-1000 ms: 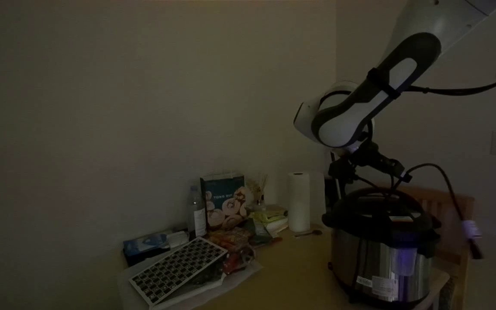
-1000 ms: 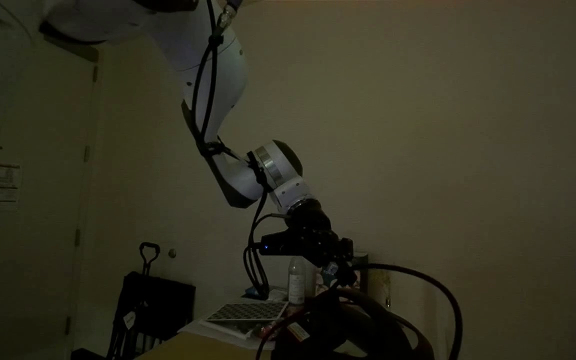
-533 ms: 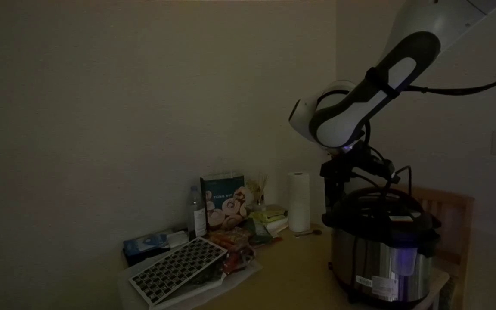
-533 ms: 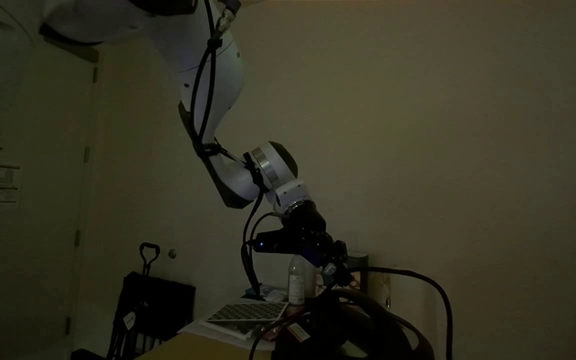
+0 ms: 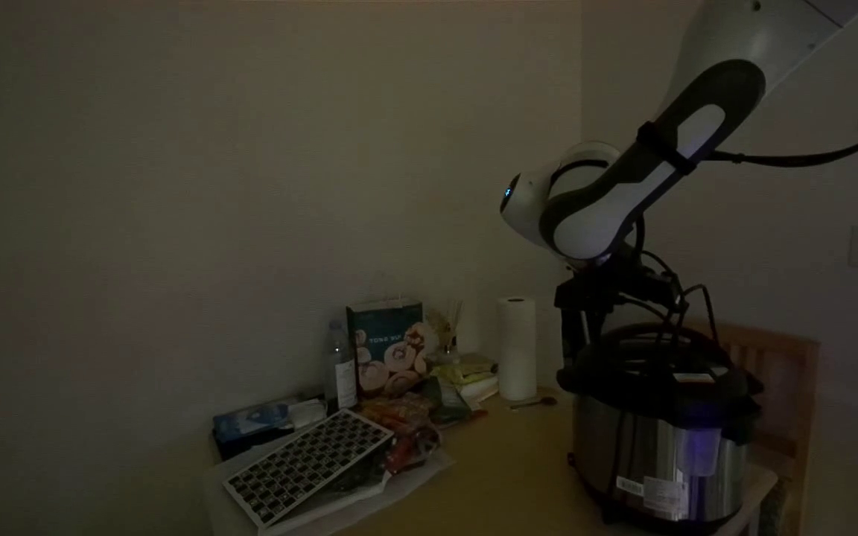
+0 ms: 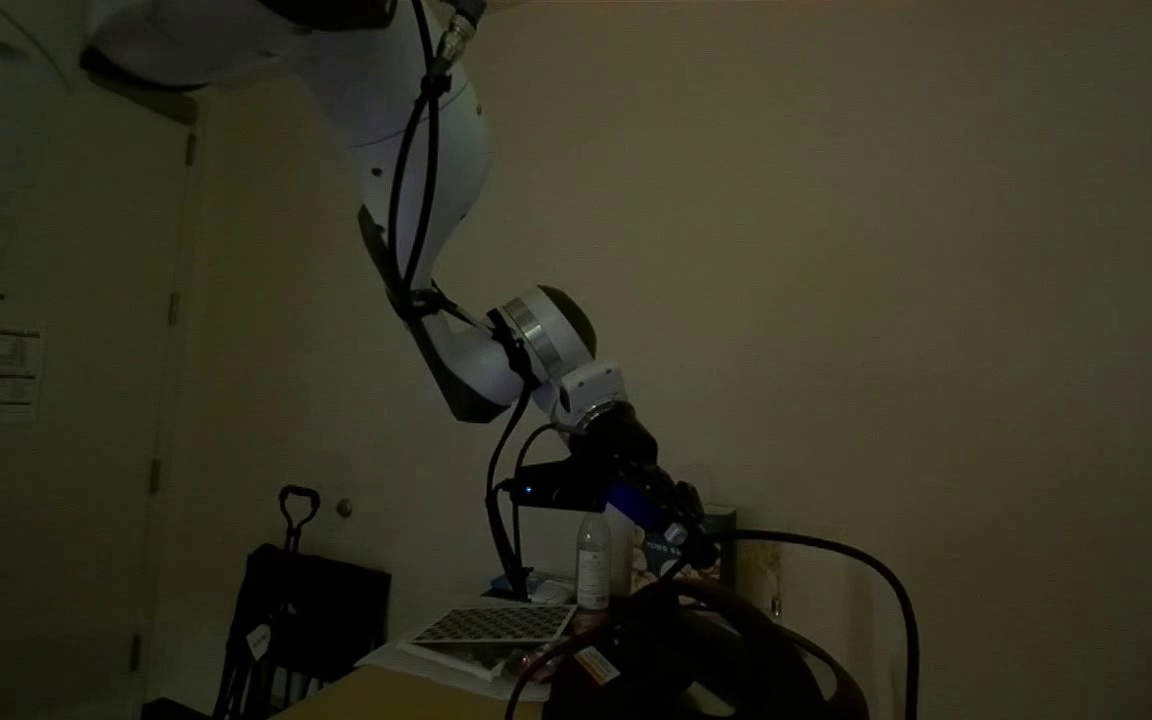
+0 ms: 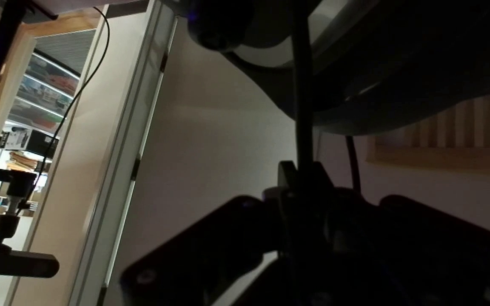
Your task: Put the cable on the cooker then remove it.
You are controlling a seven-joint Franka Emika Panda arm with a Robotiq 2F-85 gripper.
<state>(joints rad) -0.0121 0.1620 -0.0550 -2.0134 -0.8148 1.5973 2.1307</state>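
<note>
The cooker, with steel body and black lid, stands on the table's right side in an exterior view. Its dark lid fills the upper right of the wrist view. My gripper is just above the lid in both exterior views. In the wrist view the gripper is shut on the dark cable, which runs up between the fingertips. In an exterior view the cable arcs out to one side; another strand falls across the lid's other side. In an exterior view the cable drops behind the lid; its end is hidden.
A paper-towel roll, a spoon, a printed bag, a bottle and a grid tray are on the table. A wooden chair stands behind the cooker. A door and cart are farther back.
The cable's swinging free end with a pale tag, seen beyond the cooker a second ago, has dropped out of sight behind it. My gripper has shifted slightly and still holds the cable.
</note>
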